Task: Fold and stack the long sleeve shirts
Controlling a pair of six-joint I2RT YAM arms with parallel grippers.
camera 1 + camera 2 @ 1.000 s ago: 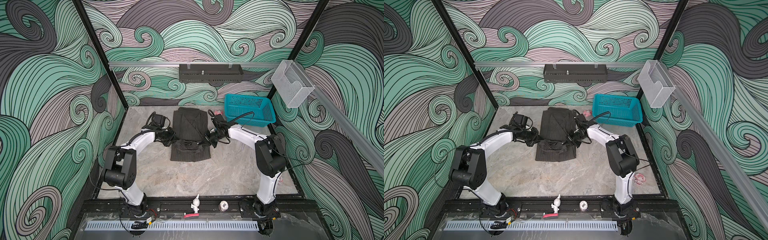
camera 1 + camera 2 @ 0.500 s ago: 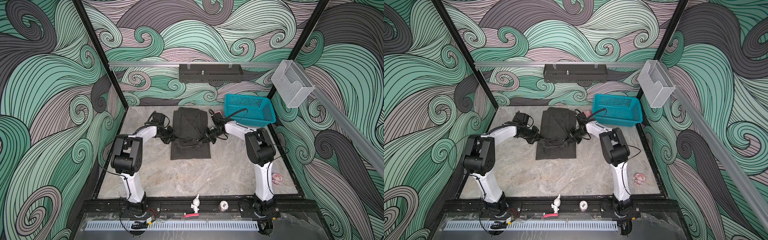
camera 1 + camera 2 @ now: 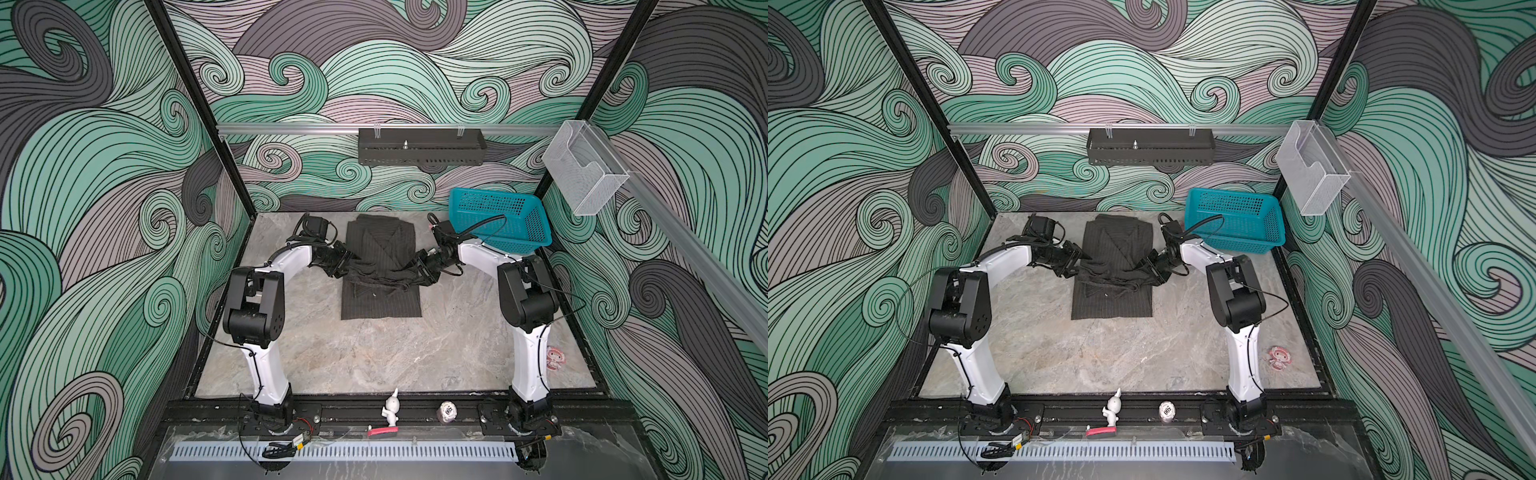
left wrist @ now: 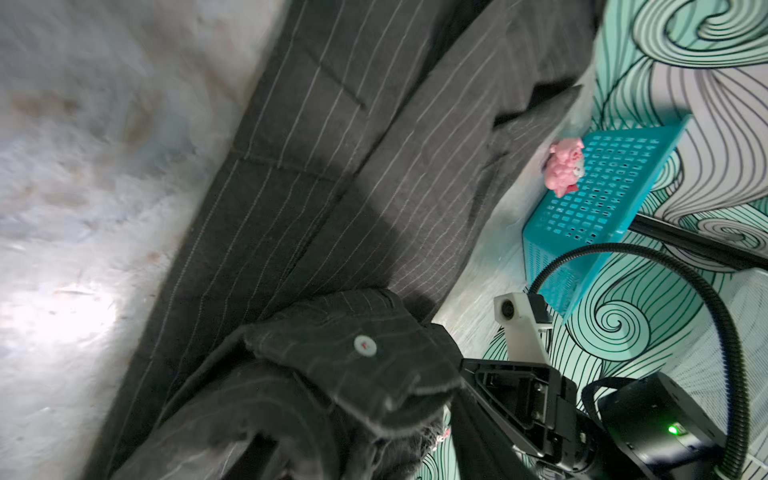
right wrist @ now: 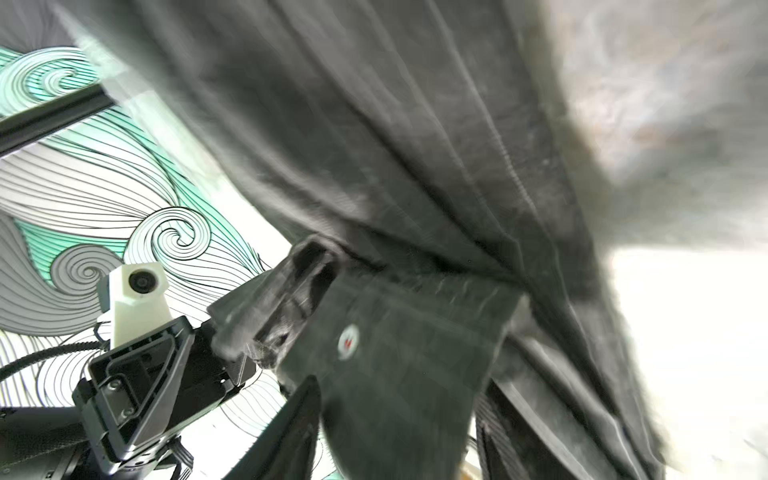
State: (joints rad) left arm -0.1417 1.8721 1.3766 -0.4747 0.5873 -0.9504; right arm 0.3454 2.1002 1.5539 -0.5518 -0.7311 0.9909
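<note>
Left pincer (image 3: 343, 266): at the left edge of the shirt (image 3: 380, 245), jaws spread, sleeve cloth bunched against them.
Shirt: flat on the far middle of the counter (image 3: 374, 357), folded narrow, collar at the far end, sleeves gathered in a ridge across it.
Right pincer (image 3: 420, 272): at the shirt's right edge, jaws spread, buttoned cuff lying between them.
Teal basket (image 3: 536, 232): far right.
</note>
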